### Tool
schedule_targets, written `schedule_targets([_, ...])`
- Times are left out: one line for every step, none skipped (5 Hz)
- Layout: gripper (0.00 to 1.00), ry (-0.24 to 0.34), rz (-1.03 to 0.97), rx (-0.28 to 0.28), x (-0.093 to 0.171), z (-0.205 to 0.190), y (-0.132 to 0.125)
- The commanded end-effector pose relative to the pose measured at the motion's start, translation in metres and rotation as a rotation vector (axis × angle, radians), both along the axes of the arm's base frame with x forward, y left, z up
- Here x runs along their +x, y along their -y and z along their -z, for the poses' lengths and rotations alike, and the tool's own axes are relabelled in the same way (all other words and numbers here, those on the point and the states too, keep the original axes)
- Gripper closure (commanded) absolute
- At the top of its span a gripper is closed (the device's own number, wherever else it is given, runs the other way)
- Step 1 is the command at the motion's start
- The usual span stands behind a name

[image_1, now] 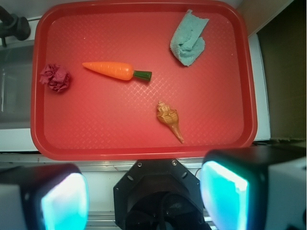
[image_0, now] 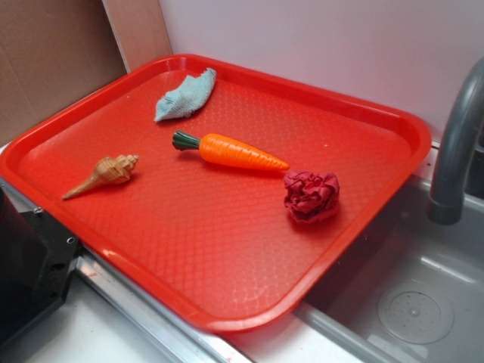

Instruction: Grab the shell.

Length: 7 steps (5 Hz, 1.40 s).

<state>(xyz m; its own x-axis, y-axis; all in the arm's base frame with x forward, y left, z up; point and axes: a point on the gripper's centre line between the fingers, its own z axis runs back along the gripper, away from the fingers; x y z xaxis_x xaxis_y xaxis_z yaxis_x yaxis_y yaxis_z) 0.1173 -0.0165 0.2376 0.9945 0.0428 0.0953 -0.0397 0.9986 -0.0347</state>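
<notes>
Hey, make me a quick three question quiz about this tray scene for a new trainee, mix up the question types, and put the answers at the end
1. True or false: the shell is touching the carrot.
2. Multiple choice: in the wrist view, which item lies nearest the tray's edge closest to the gripper? A) teal cloth B) shell C) crumpled red cloth
3. Fill in: the carrot's green top points toward the ____.

Key:
1. False; bare tray shows between them.
2. B
3. Teal cloth side of the tray; its orange tip points toward the crumpled red cloth.
</notes>
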Motion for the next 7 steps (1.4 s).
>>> schedule_targets([0.0,0.0,0.0,0.0,0.0,0.0,0.0])
schedule_targets([0.0,0.024,0.015,-0.003,-0.001,0.003,-0.005])
schedule_targets([0.0,0.038,0.082,0.01,-0.004,0.012,-0.011])
schedule_targets([0.0,0.075,0.154,0.05,-0.005,0.028,-0.017])
schedule_targets([0.0,0.085,0.208,0.017,-0.012,0.042,-0.029])
schedule_targets([0.0,0.054,0.194,0.043,0.036,0.084,-0.034])
schedule_targets([0.0,0.002,0.16,0.078,0.052,0.12,-0.04])
